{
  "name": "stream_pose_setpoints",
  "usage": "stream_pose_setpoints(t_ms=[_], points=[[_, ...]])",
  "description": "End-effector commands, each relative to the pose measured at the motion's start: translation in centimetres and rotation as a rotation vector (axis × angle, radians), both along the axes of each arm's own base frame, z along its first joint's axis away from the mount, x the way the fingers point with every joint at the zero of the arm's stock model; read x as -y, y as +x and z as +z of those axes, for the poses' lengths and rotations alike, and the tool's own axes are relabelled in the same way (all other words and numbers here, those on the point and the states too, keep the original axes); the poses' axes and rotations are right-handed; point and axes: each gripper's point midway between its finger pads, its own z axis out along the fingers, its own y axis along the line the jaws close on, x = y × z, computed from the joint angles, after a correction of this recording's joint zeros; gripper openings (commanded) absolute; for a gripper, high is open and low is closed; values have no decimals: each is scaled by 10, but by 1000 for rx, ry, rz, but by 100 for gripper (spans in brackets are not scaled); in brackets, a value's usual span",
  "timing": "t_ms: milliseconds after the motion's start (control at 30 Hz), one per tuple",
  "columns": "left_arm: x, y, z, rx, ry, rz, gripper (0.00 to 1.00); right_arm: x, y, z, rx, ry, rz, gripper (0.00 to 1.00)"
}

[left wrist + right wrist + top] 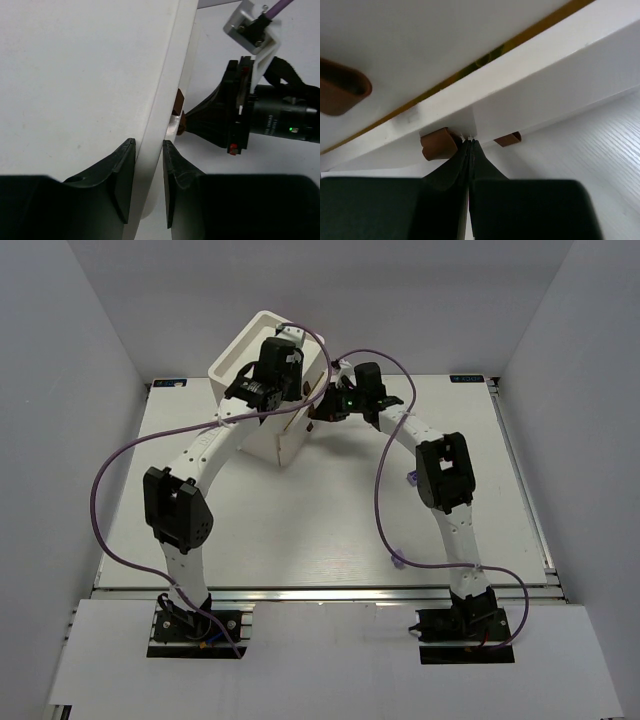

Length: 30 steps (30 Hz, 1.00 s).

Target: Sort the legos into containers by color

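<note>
The white cabinet (272, 443) of containers stands at the back of the table, tilted. My left gripper (296, 390) (148, 142) is shut on the cabinet's thin white wall (160, 100), with one finger on each face. My right gripper (320, 412) (471, 141) is shut with nothing in it. Its tips press against a drawer front (530, 85) right beside a brown knob (439, 144). A thin yellow-green gap (485, 57) shows above that drawer. One small light purple lego (413, 478) lies on the table by the right arm. I see another one further down, by the right arm's cable.
Two more brown knobs (507, 139) (340, 87) show on the drawer fronts. Purple cables (110, 470) loop around both arms. The right arm's wrist (280, 110) sits close beside the cabinet. White walls close in the table (300, 530) on three sides.
</note>
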Motion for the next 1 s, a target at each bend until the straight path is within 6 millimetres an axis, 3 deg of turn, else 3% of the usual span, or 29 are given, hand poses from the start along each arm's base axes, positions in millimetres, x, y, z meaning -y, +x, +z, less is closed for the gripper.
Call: stream_pose_setpoints(t_ms=[0, 267, 467, 533, 600, 633, 767, 967], points=[[27, -61, -57, -274, -19, -147, 38, -28, 5, 37, 115, 91, 41, 0], [29, -64, -66, -301, -27, -155, 38, -37, 11, 47, 167, 146, 63, 0], [27, -55, -63, -285, -10, -132, 40, -22, 5, 43, 163, 117, 60, 0], [27, -53, -62, -282, -9, -126, 43, -8, 1, 34, 166, 102, 53, 12], [22, -50, -64, -282, -5, -110, 45, 6, 0, 33, 183, 114, 55, 37], [21, -50, -64, -280, -6, -106, 46, 8, -2, 33, 193, 118, 75, 43], [11, -48, -66, -287, -3, -80, 50, 18, -3, 17, 205, 100, 121, 58], [7, -49, -68, -295, -7, -78, 51, 11, 5, -3, 275, 43, 155, 77]])
